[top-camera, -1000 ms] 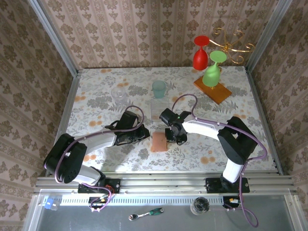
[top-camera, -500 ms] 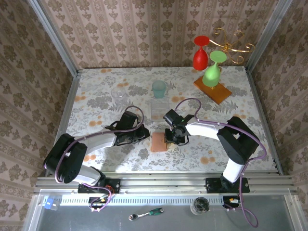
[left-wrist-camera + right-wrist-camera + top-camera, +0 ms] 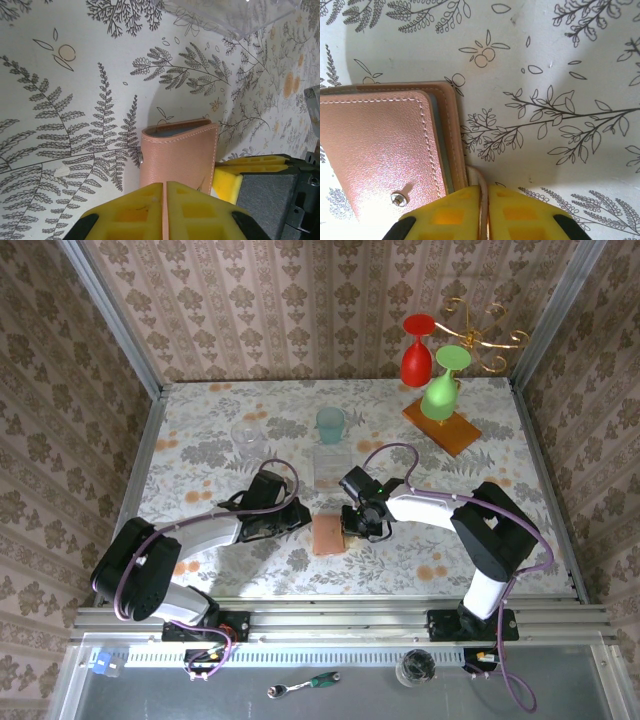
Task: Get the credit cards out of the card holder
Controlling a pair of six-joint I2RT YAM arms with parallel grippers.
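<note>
The card holder [image 3: 330,536], a tan-pink leather wallet, lies closed and flat on the patterned table between both arms. My left gripper [image 3: 305,523] is shut at its left side. In the left wrist view the yellow fingertips [image 3: 145,200] meet over the near end of the card holder [image 3: 177,152], and I see nothing pinched between them. My right gripper [image 3: 350,530] stands at the holder's right edge. In the right wrist view this gripper [image 3: 484,192] is shut on a thin leather strap [image 3: 476,175] curling off the card holder [image 3: 380,145]. The credit cards are hidden.
A clear plastic box [image 3: 328,466] sits just behind the wallet, with a teal cup [image 3: 330,425] and a clear glass [image 3: 247,432] further back. At back right a wooden slab [image 3: 441,426] carries red and green goblets on a gold stand.
The right gripper has shifted a little toward the wallet's right edge and closed its jaws on the strap. The left arm has not moved, but the wallet has shifted slightly to the left.
</note>
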